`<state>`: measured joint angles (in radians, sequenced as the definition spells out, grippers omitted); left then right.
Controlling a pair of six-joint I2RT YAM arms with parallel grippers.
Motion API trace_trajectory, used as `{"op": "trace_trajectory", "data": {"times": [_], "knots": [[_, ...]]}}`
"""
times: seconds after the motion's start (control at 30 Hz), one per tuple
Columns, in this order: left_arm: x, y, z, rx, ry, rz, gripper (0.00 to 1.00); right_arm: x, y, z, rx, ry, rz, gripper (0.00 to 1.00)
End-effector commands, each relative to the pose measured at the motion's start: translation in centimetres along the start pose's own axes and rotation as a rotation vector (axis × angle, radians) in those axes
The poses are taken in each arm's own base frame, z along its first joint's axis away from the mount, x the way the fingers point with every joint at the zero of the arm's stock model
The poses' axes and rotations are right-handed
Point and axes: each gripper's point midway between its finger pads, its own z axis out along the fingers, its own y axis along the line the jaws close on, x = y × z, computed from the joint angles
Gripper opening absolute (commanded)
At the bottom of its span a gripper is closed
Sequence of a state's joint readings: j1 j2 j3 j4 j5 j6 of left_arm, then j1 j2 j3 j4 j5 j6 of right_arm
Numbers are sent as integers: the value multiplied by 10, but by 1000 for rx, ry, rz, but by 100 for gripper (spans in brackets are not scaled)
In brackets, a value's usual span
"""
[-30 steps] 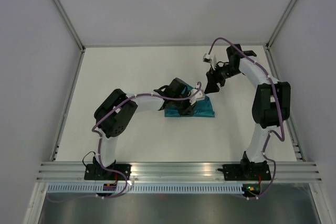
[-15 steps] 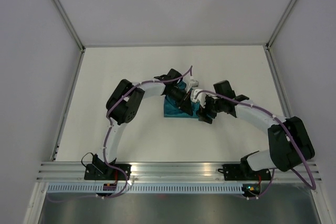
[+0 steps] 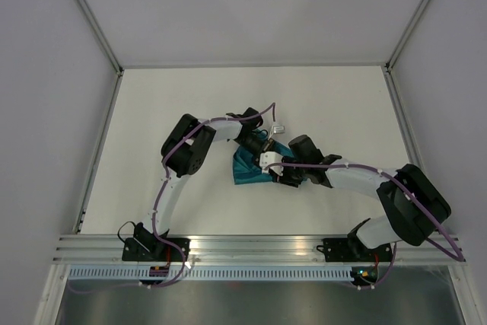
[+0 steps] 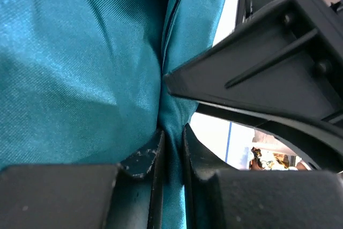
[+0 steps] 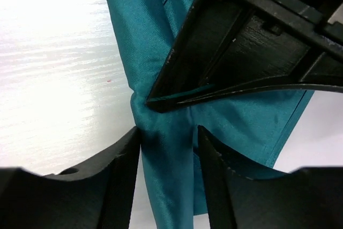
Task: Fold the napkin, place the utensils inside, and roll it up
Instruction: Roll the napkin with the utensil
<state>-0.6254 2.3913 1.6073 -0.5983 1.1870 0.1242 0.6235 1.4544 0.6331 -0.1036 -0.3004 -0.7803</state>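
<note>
The teal napkin [image 3: 245,169] lies bunched at mid-table, with one fold pulled up. My left gripper [image 3: 263,144] comes in from the left and is shut on that fold [image 4: 171,148]; the cloth [image 4: 80,52] fills its view. My right gripper [image 3: 272,175] meets it from the right. Its fingers [image 5: 120,170] stand open on either side of the same fold of napkin [image 5: 161,186], just below the left gripper's fingers [image 5: 241,52]. The cloth touches one of them. In the left wrist view a right finger [image 4: 268,63] crosses close above. The utensils are out of view.
The white table [image 3: 175,104] is walled by grey panels on three sides. An aluminium rail [image 3: 259,247] with both arm bases runs along the near edge. The two grippers crowd together over the napkin.
My right arm swung in from the back right to the napkin and its jaws narrowed around the fold. The left gripper kept its grip, and the flat folded napkin became bunched.
</note>
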Motion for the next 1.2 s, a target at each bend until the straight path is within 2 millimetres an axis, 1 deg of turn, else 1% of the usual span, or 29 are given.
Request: {"op": "trace_trajectory", "data": {"times": [0.0, 0.03, 0.07, 0.13, 0.2, 0.23, 0.43, 0.47, 0.5, 0.53, 0.57, 0.6, 0.63, 0.67, 0.7, 0.73, 0.77, 0.8, 0.83, 0.87, 0.9, 0.93, 0.97, 1.0, 1.03, 1.07, 1.1, 1.13, 1.17], "knots": [[35, 43, 7, -160, 93, -90, 14, 1, -18, 1, 76, 20, -32, 44], [30, 38, 5, -160, 85, -73, 21, 3, -16, 1, 70, 26, -31, 33], [26, 36, 4, -162, 79, -66, 24, 4, -14, 0, 54, 36, -31, 29], [15, 29, -1, -174, 61, -32, 33, 7, -9, 2, 25, 49, -24, 23], [6, 26, -6, -200, 47, -6, 38, 10, -5, 1, -1, 70, -15, 20], [-3, 20, -11, -209, 28, 20, 38, 13, -2, 2, -17, 81, -10, 18], [-44, 0, -39, -296, -70, 126, 45, 16, 10, 0, -146, 125, 45, 15], [-55, -4, -49, -325, -107, 146, 45, 12, 12, -3, -181, 122, 60, 15], [-60, -7, -55, -335, -126, 158, 45, 14, 12, -4, -198, 127, 80, 14], [-63, -8, -60, -352, -145, 158, 46, 16, 13, -3, -223, 133, 95, 14], [-69, -5, -70, -396, -177, 152, 47, 10, 14, -7, -262, 126, 112, 15], [-79, -14, -80, -411, -218, 192, 47, 11, 12, -9, -274, 129, 131, 15], [-81, -14, -85, -431, -237, 193, 47, 13, 14, -7, -303, 137, 146, 14], [-86, -8, -99, -495, -274, 191, 47, 9, 12, -11, -328, 142, 159, 14], [-95, -16, -109, -521, -317, 196, 47, 8, 12, -12, -353, 129, 184, 14], [-96, -16, -117, -548, -342, 194, 47, 12, 15, -9, -389, 142, 198, 15], [-99, -12, -131, -594, -382, 173, 47, 8, 12, -13, -414, 148, 214, 14], [-105, -13, -140, -623, -419, 190, 47, 11, 15, -10, -462, 149, 248, 14], [-103, -20, -149, -647, -450, 193, 48, 11, 14, -11, -482, 154, 263, 14], [-106, -18, -162, -699, -486, 194, 48, 7, 10, -14, -506, 155, 276, 14], [-106, -22, -168, -718, -509, 205, 48, 14, 10, -10, -538, 170, 311, 15], [-107, -30, -175, -738, -545, 231, 48, 12, 9, -9, -562, 159, 335, 14], [-108, -32, -183, -779, -574, 243, 48, 10, 3, -11, -576, 161, 346, 14], [-105, -30, -186, -800, -595, 250, 48, 16, 3, -6, -608, 169, 385, 14], [-106, -44, -194, -814, -629, 282, 48, 14, -4, -7, -617, 170, 400, 14], [-104, -45, -200, -849, -653, 288, 48, 16, -7, -6, -631, 174, 412, 14], [-93, -39, -198, -863, -656, 278, 49, 25, -6, 0, -664, 193, 447, 15], [-97, -46, -203, -871, -693, 312, 49, 21, -11, -2, -682, 192, 460, 14], [-97, -57, -209, -886, -727, 342, 49, 24, -15, -1, -692, 193, 481, 15]]}}
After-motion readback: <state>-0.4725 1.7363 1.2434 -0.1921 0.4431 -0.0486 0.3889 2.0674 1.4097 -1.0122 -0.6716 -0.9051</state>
